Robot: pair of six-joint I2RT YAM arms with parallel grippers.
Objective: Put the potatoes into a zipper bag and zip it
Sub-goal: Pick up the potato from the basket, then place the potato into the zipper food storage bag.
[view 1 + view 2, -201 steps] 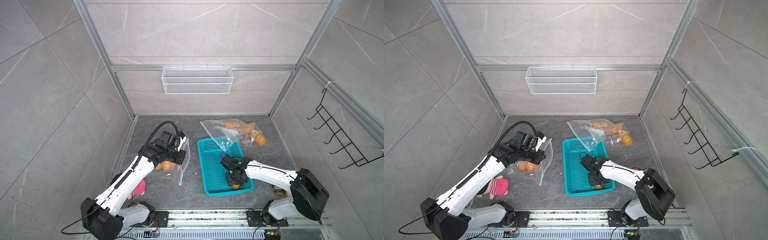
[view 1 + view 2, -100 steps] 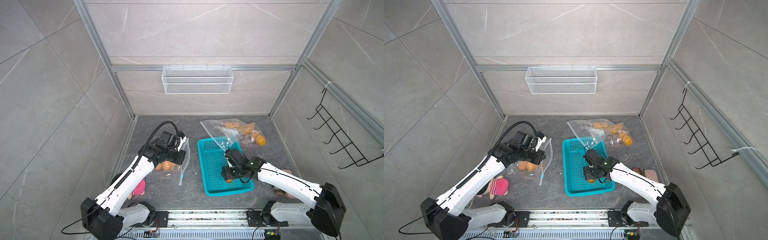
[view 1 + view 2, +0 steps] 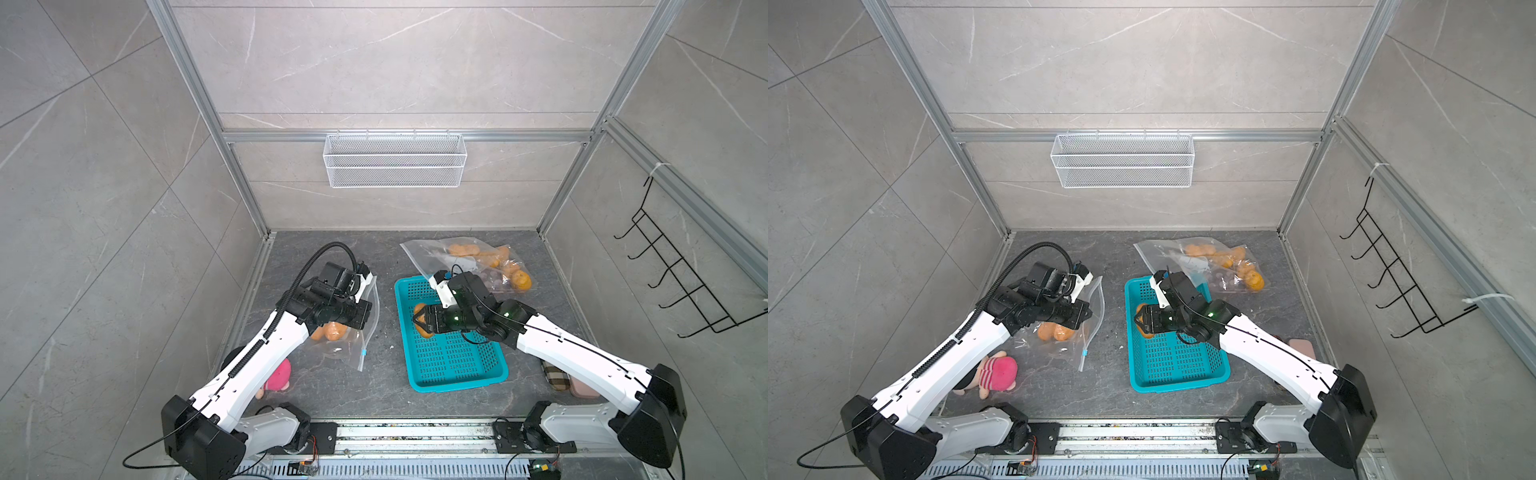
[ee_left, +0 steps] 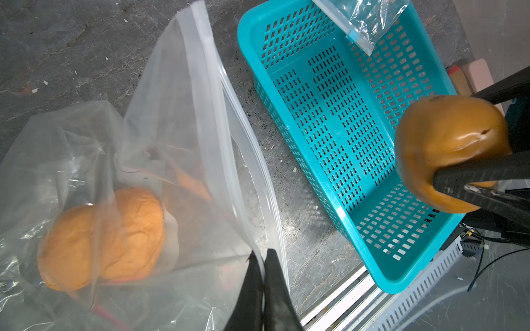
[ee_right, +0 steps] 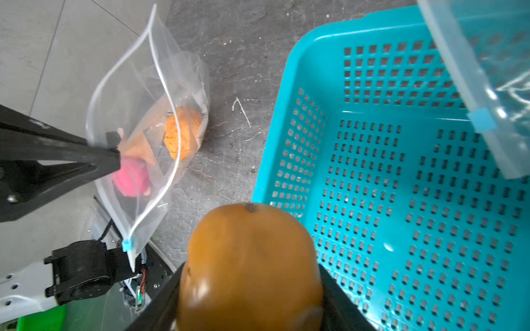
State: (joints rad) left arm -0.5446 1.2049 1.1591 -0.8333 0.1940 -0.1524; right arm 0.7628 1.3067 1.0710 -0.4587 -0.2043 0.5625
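**A:** What's the right claw (image 3: 419, 322) doing?

**B:** It's clamped on a potato (image 5: 249, 258). The potato sits between its fingers, over the side of the basket (image 3: 457, 384) nearest the bag (image 4: 183, 114). In the right wrist view its long axis runs out along the fingers. The end with a dark spot points away from the wrist.

**A:** And the left claw (image 4: 262, 275)?

**B:** Shut tight, pinching the bag's rim so the mouth gapes. Two potatoes (image 4: 100, 240) lie inside, below that claw, side by side and touching.

**A:** Where's the bag from the right claw?

**B:** To its left and near, with the mouth turned toward it. There's a blue slider (image 5: 128, 246) at the rim's end.
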